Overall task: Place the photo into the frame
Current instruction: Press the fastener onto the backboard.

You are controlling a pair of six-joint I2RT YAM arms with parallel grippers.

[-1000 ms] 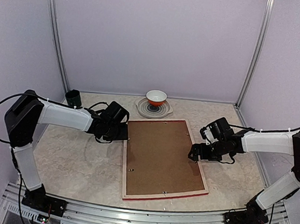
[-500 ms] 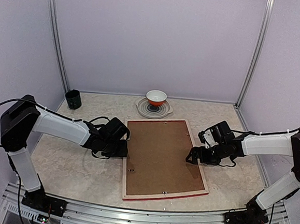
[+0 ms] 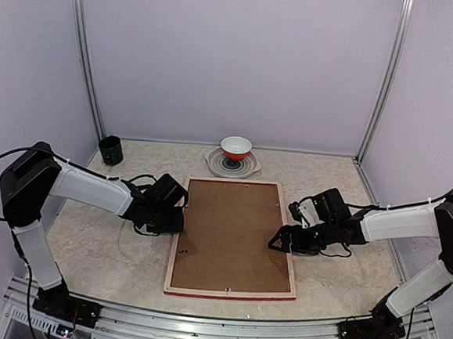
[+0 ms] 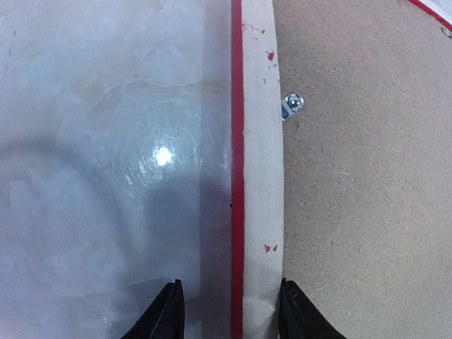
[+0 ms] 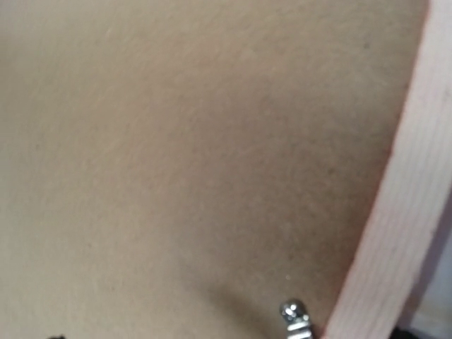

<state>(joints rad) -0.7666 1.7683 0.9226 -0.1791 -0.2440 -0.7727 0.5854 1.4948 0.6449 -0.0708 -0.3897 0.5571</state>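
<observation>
Brown board (image 3: 233,233) faced up, because the frame (image 3: 228,294) lay face down on the table (image 3: 101,262), in the middle between the two arms, with its pale wood back and thin red rim showing. The photo was not visible in any view; it could be under the board, but I could not tell this.

The left gripper (image 3: 178,225) was low at the left rail of the frame. In its wrist view the fingers (image 4: 164,319) stood one on each side of this rail, the left one over bare table and the right one over the board, with a gap to the red edge. So they were open around the rail and not pinching it. I think this position was for holding or steering the frame by its side.

The right gripper (image 3: 277,242) was over the right part of the board, astride the right rail and near a small metal clip (image 5: 293,314). Its jaws were wide apart and held nothing. Probably it was there to shift the frame by its right rail.

A slip of the frame on the smooth table seemed the main risk
</observation>
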